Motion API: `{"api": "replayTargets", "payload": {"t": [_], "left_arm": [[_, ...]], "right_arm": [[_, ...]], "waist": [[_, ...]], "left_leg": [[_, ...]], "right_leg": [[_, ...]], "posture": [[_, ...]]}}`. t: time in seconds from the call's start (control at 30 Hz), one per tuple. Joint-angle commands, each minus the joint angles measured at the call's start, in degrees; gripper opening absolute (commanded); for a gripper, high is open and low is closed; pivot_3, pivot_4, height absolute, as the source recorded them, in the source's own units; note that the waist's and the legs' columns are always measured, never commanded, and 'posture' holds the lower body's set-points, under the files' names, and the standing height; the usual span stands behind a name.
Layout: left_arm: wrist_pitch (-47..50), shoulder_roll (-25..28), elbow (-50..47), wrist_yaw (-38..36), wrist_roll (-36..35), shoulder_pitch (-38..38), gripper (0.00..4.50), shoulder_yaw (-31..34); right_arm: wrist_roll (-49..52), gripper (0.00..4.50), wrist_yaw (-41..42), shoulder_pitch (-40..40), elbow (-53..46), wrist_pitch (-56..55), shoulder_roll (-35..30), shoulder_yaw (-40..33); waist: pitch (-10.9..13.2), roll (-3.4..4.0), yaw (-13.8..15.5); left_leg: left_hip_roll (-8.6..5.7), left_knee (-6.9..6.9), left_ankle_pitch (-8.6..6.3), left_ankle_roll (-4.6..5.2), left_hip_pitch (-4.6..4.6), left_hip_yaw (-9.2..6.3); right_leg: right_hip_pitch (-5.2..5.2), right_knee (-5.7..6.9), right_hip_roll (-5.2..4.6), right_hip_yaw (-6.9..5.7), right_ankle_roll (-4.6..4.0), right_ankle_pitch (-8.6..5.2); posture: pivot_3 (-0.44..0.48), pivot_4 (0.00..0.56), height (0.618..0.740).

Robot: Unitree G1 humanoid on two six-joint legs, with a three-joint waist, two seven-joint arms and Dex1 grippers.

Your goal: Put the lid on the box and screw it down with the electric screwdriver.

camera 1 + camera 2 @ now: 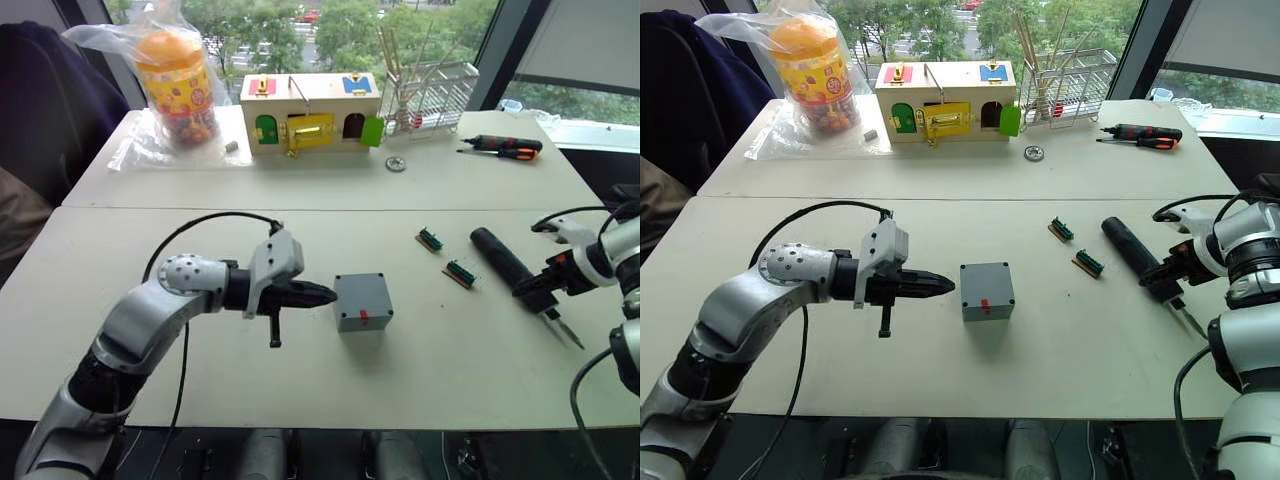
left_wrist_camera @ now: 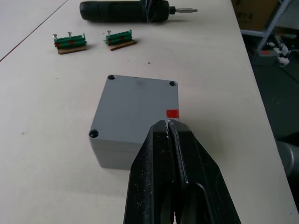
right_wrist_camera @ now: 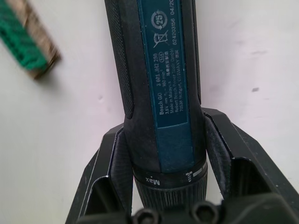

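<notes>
While the box (image 1: 363,302) sits near the middle of the white table (image 1: 300,250), the lid (image 2: 135,106) lies flat on top of it, corner screw holes showing and a small red mark at its near edge.

Left gripper (image 1: 328,294): fingers pressed together, holding nothing, tips just left of the box and level with its upper edge; whether they touch it cannot be told.

Right gripper (image 1: 538,291): fingers (image 3: 224,149) set on either side of the electric screwdriver (image 1: 510,265) near its collar end, closed against the dark body.

Electric screwdriver: lies on the table to the right of the box, well apart from it, body pointing far-left, metal bit toward the near right.

Two small green terminal blocks (image 1: 446,257) on wooden strips: on the table between the box and the screwdriver.

Far table: wooden box with coloured doors (image 1: 310,111), wire rack (image 1: 430,95), bagged orange jar (image 1: 178,85), round metal washer (image 1: 396,164), black-and-orange hand screwdriver (image 1: 505,146) at far right.
</notes>
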Motion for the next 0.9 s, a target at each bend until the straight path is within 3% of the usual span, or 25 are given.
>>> {"api": "replayTargets", "payload": {"t": [0.03,0.17,0.27,0.33,0.4,0.5,0.6,0.9], "left_arm": [[-3.32,0.79,3.03,-3.17,0.90,-2.46,0.00,0.86],[-4.39,0.97,6.92,-5.87,1.08,-5.04,0.00,1.11],[-3.43,-0.69,10.35,-7.48,-0.21,-7.76,0.00,1.30],[-3.50,-2.00,13.74,-8.37,-0.56,-9.31,0.00,1.77],[-4.46,-3.27,16.62,-9.03,0.44,-10.55,0.00,1.16],[-5.44,-4.88,19.13,-9.92,1.58,-11.47,0.00,-0.12],[-6.28,-7.53,21.23,-9.92,3.17,-12.60,0.00,-1.79],[-10.24,-13.49,25.52,-7.87,11.25,-13.89,0.00,-7.85]], "right_arm": [[3.46,1.76,-5.98,-4.14,-9.09,3.38,-4.23,-8.90],[10.26,1.76,-13.12,2.17,-30.94,15.59,-4.91,-24.45],[17.04,1.76,-26.20,11.05,-62.68,17.05,13.01,-50.01],[23.52,1.76,-29.76,13.77,-79.25,20.45,24.88,-58.40],[29.37,1.76,-33.04,15.15,-89.69,24.54,34.61,-63.12],[35.97,1.76,-36.49,18.66,-96.98,25.82,43.82,-65.28],[38.27,1.76,-38.76,25.14,-99.29,19.92,49.23,-59.73],[39.14,1.76,-40.77,37.24,-95.15,4.54,50.17,-44.73]], "waist": [[0.14,0.24,-0.12],[0.15,0.25,0.09],[0.12,0.10,-0.13],[0.14,0.13,-0.08],[0.15,0.16,0.28],[0.14,0.13,0.77],[0.12,0.06,0.84],[0.12,0.07,-0.92]], "left_leg": [[0.01,-0.13,0.02,-0.03,-0.05,0.07],[0.12,-0.64,0.18,-0.29,-0.12,0.09],[0.15,-0.77,0.27,-0.43,-0.07,0.16],[0.15,-0.81,0.41,-0.59,0.00,0.10],[0.16,-0.85,0.46,-0.65,0.01,0.02],[0.06,-0.89,0.48,-0.65,-0.03,-0.06],[-0.10,-0.86,0.44,-0.52,-0.05,-0.01],[-0.17,-1.03,0.48,-0.51,0.01,-0.01]], "right_leg": [[-0.15,0.02,0.00,0.04,0.00,0.00],[-0.41,0.02,0.16,0.01,-0.02,-0.02],[-0.37,0.03,0.21,-0.03,-0.03,-0.01],[-0.43,0.13,0.23,0.05,-0.14,0.08],[-0.45,0.16,0.27,0.04,-0.15,0.08],[-0.36,0.17,0.28,-0.06,-0.16,0.07],[-0.25,0.02,0.21,-0.01,-0.13,0.09],[-0.43,0.13,0.29,0.09,-0.15,0.08]], "posture": [[0.000,0.150,0.706],[0.000,0.150,0.706],[0.000,0.150,0.706],[0.000,0.150,0.706],[0.000,0.150,0.706],[0.000,0.150,0.706],[0.000,0.150,0.706],[0.000,0.150,0.706]]}}
